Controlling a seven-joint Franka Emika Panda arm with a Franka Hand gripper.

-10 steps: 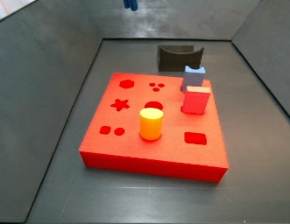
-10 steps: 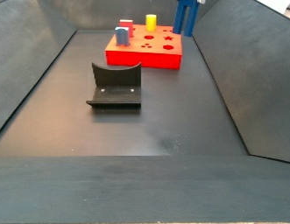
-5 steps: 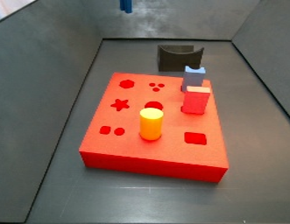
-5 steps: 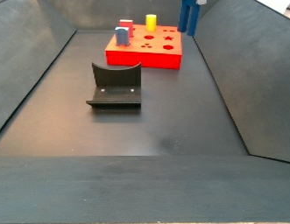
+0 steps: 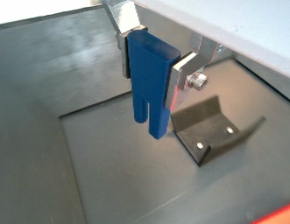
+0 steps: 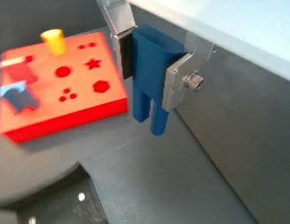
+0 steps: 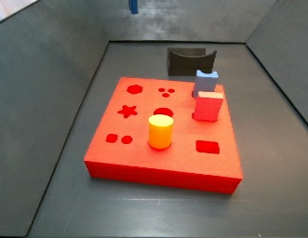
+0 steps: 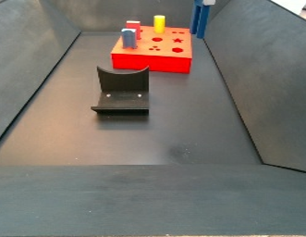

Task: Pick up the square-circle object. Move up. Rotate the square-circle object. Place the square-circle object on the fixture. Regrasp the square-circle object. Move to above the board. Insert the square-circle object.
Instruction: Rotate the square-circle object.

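the square-circle object (image 5: 150, 83) is a dark-blue elongated piece hanging upright with its two peg legs pointing down, clamped between the gripper (image 5: 153, 54) fingers, high in the air. the board (image 7: 168, 130) is a flat red slab with shaped recesses, lying on the floor. the fixture (image 8: 122, 91), a dark bracket, stands on the floor apart from the board
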